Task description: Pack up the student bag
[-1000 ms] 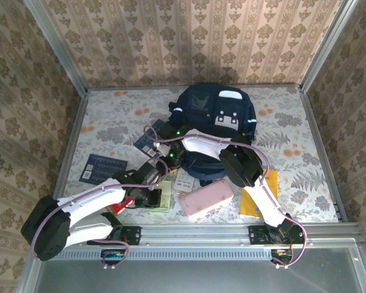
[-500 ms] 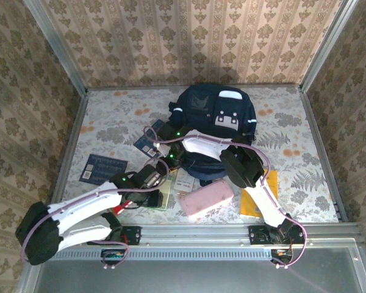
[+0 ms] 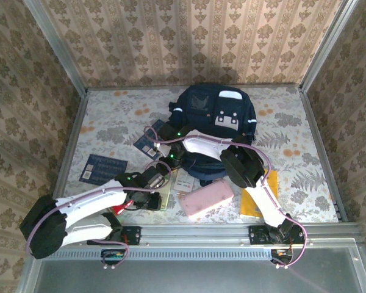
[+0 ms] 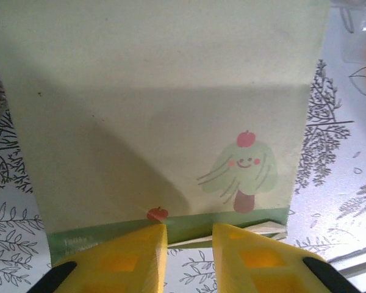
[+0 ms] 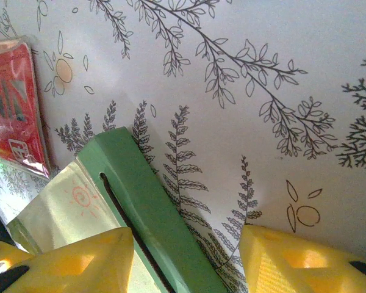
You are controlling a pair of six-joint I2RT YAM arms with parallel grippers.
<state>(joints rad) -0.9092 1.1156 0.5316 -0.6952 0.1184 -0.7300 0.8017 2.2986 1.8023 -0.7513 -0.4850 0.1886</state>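
Note:
The student bag (image 3: 215, 119), dark navy with white tabs, lies at the back middle of the table. A pale green notebook (image 3: 163, 198) with a cartoon tree (image 4: 158, 122) lies near the front. My left gripper (image 3: 152, 190) (image 4: 189, 235) is open by a narrow gap, its tips at the notebook's dark green lower edge, where loose pages show. My right gripper (image 3: 169, 166) (image 5: 186, 235) hangs open over the notebook's green spine (image 5: 152, 207), which runs between its fingers without touching them.
A pink pencil case (image 3: 206, 198) lies right of the notebook, a yellow packet (image 3: 259, 196) further right. Two blue booklets (image 3: 104, 166) (image 3: 145, 143) lie to the left. A red pack (image 5: 12, 104) (image 3: 127, 202) sits beside the notebook. Metal rails edge the table.
My left arm has shifted a little, its elbow swinging out and back, with the gripper staying at the notebook. The right arm and the bag have not moved.

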